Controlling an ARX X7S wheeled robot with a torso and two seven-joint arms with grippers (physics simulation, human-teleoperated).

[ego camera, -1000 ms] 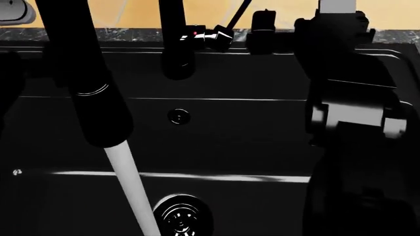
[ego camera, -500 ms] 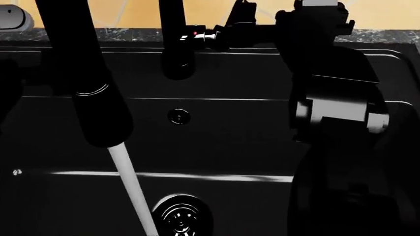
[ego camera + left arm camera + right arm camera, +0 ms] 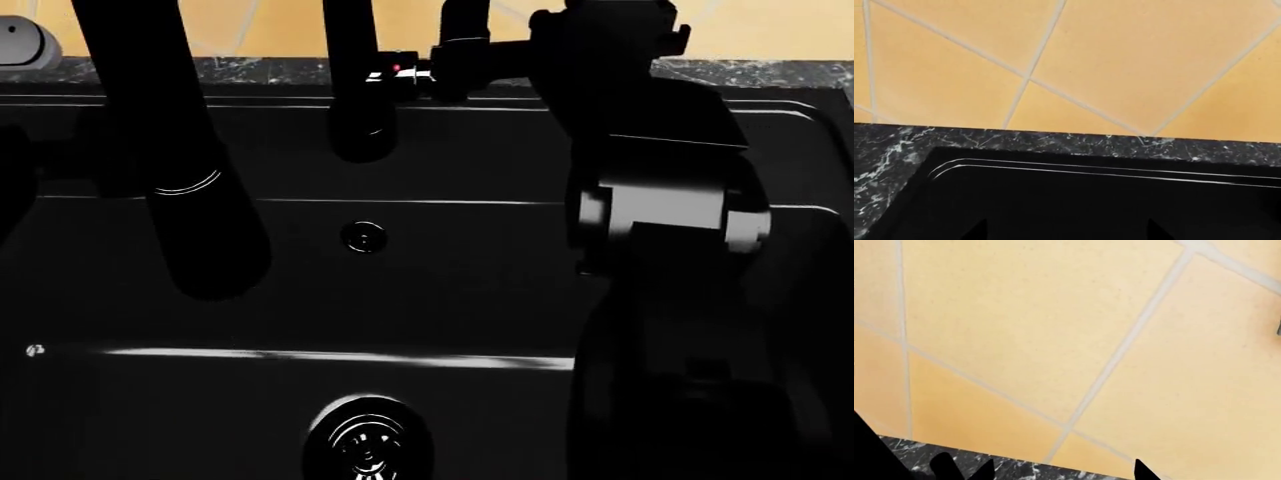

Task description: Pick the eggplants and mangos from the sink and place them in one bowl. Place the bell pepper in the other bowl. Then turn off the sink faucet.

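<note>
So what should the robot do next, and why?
Probably ease the right gripper back from the faucet handle. No water comes out of the spout, and no food shows in the sink around the drain, so the job looks finished.

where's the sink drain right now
In the head view the drain sits at the bottom edge of the black sink basin, left of center, below the small round overflow hole and left of the right arm.

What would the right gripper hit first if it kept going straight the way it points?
Probably the tiled wall, which fills the right wrist view beyond the fingers; depth is unclear.
</note>
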